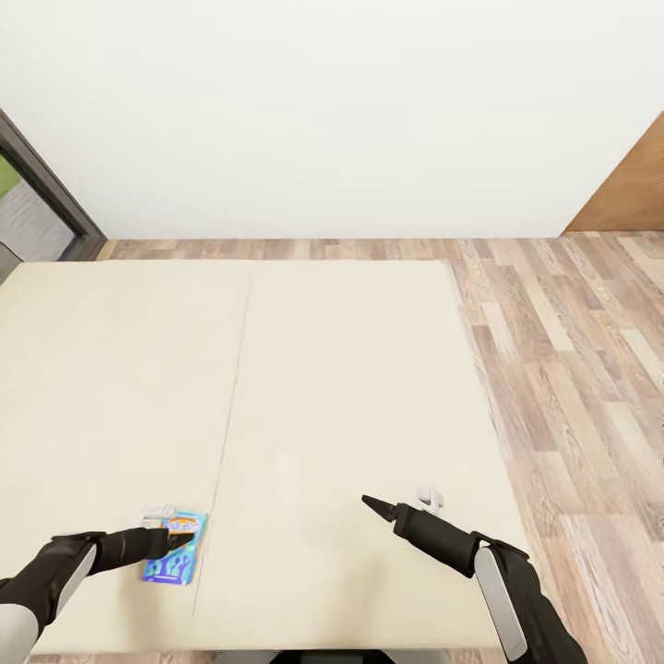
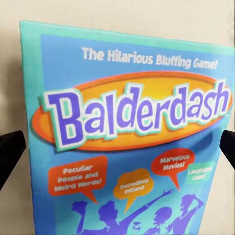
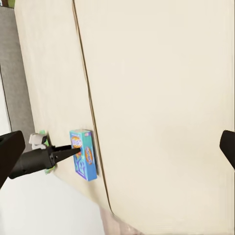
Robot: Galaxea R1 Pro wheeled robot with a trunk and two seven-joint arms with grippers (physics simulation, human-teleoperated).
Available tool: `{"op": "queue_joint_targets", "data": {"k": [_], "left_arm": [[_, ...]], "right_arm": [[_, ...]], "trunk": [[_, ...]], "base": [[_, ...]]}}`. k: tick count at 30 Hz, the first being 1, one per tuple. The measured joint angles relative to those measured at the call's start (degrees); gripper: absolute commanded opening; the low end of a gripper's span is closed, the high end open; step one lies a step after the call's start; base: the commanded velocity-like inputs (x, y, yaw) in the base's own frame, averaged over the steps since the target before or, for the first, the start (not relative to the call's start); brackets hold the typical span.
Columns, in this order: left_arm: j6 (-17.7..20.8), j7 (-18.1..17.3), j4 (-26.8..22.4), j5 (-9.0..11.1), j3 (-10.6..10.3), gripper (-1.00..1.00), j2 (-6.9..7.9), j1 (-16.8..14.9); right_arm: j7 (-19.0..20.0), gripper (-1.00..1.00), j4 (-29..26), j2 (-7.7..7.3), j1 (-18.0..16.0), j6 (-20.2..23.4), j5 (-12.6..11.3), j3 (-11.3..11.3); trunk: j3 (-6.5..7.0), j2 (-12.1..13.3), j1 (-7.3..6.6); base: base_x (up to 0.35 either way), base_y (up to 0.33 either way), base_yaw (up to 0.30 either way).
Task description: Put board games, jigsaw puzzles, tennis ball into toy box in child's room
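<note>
Take the seam (image 1: 224,433) down the middle of the bed (image 1: 350,369) as your marker. Left of it, near the bed's near edge, your left gripper (image 1: 180,538) hangs over the light-blue board game (image 1: 173,548), the Balderdash box, which lies flat on the mattress just beside the seam. In the left wrist view the two dark fingers (image 2: 11,149) stand wide apart at either side of the lid (image 2: 132,132), so that hand is released and not yet gripping.

I'd say the risk is the box itself: it is fairly thick and lies on a soft surface, so the tips may slide over the lid or push it toward the seam instead of getting under an edge. Come down skewed and you could nudge it toward the near edge.

Something small and white (image 1: 157,511) with a touch of green shows just beyond the left gripper, further left of the seam; I cannot tell what it is. It could be clipped as you close.

Right of the seam the mattress is bare. Your right gripper (image 1: 376,504) hovers there, well apart from the box; its fingers sit at the two sides of its wrist view, so it reads as spread and empty. Nothing stands between either arm and the game.
</note>
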Motion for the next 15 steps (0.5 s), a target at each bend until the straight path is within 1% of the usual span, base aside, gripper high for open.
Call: {"op": "queue_joint_targets", "data": {"k": [1,2,4,7,11,13,15], "left_arm": [[-0.06,0.00,-0.09,-0.12,0.03,1.00,-0.05,0.00],[0.08,-0.10,-0.07,0.19,0.03,1.00,-0.12,0.01],[-0.06,-0.06,-0.16,-0.08,0.05,1.00,-0.09,0.01],[0.08,-0.20,0.03,0.24,0.06,1.00,-0.12,0.01],[0.22,-0.18,0.07,0.15,0.03,1.00,-0.08,0.01],[0.10,-0.19,0.06,0.25,0.07,1.00,-0.09,0.00],[0.02,-0.08,-0.29,-0.06,0.05,1.00,-0.17,0.01]], "right_arm": [[0.00,1.00,0.01,0.00,0.00,-0.01,0.00,0.01],[0.00,1.00,0.01,-0.01,0.00,-0.03,0.04,0.00],[0.00,1.00,-0.02,-0.01,0.00,-0.01,0.03,-0.03],[0.00,1.00,0.00,-0.01,0.00,0.00,0.01,-0.06],[0.00,1.00,0.01,-0.01,0.00,0.00,0.03,-0.07],[0.00,1.00,0.03,-0.01,0.00,0.01,0.04,-0.07],[0.00,1.00,0.02,-0.01,0.00,0.01,0.02,-0.07]], "trunk": [[0.00,0.00,0.00],[0.00,0.00,-0.01],[0.00,0.00,-0.01],[0.00,0.00,-0.01],[0.00,0.00,-0.01],[0.00,0.00,-0.01],[0.00,0.00,-0.01]], "base": [[-0.040,-0.075,-0.001],[-0.032,-0.060,-0.001],[-0.018,-0.035,-0.001],[-0.009,-0.016,0.000],[-0.007,-0.005,0.000],[-0.049,-0.002,0.000],[-0.091,-0.003,0.000]]}}
